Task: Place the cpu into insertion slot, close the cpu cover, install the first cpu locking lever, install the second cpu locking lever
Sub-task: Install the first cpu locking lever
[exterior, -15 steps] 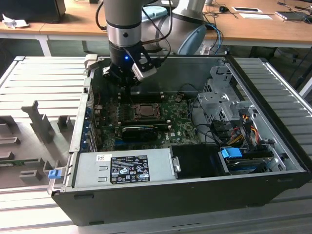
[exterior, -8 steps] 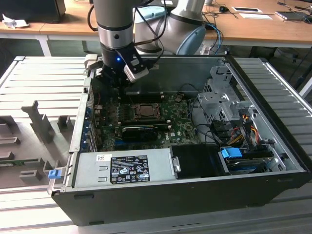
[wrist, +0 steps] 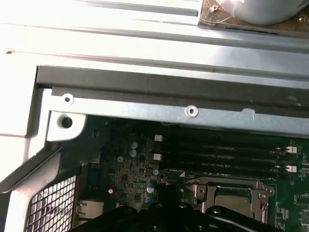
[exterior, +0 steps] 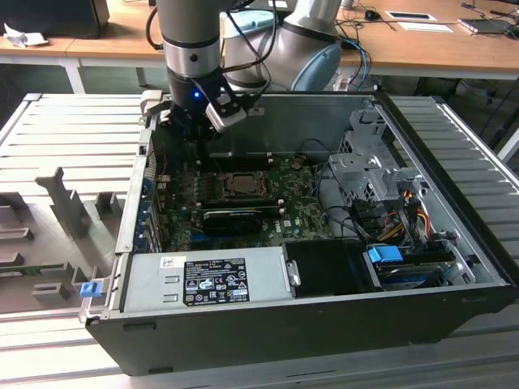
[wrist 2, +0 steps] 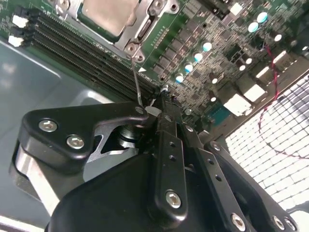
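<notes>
The pale cpu lies in the insertion slot on the green board, and the silver cpu cover rests closed around it. In the exterior view the cpu is at the middle of the board, with my gripper just beyond it towards the exterior view's left, low inside the case. A thin wire locking lever rises from the socket's corner to my gripper. The black fingers stand together there. I cannot tell whether the lever's end is pinched or only touched.
The open computer case has a metal back wall close behind the gripper. Black memory slots run beside the socket. A black card, a silver power supply and a drive cage with cables surround the board.
</notes>
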You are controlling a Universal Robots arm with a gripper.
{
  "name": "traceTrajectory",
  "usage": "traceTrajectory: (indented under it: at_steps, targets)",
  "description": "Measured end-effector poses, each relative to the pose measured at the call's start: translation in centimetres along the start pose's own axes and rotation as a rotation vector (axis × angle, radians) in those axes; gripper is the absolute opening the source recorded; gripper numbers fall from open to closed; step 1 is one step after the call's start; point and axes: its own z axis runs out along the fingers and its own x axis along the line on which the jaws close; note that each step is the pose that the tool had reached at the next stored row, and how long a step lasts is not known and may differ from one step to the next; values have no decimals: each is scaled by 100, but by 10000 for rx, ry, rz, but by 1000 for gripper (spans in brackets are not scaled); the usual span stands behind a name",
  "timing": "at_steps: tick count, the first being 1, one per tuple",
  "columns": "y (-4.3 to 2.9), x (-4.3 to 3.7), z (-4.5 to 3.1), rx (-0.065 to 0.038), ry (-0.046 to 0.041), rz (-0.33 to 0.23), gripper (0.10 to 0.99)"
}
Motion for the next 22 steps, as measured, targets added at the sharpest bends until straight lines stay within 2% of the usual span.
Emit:
traceTrajectory:
  at_steps: [3,6,7,9,13,15,18,22]
  targets:
    - [28,-16,3,0,1,-1,106]
    - [36,-71,6,-1,1,0,106]
    - [31,-127,6,-1,1,-1,106]
    - [14,-322,12,-1,0,1,106]
    - [-6,-524,27,-1,1,-1,106]
    - [-12,-573,35,-47,-4,-2,106]
    - [-15,-609,51,-263,-24,1,106]
    - [-30,-653,144,-278,-25,0,106]
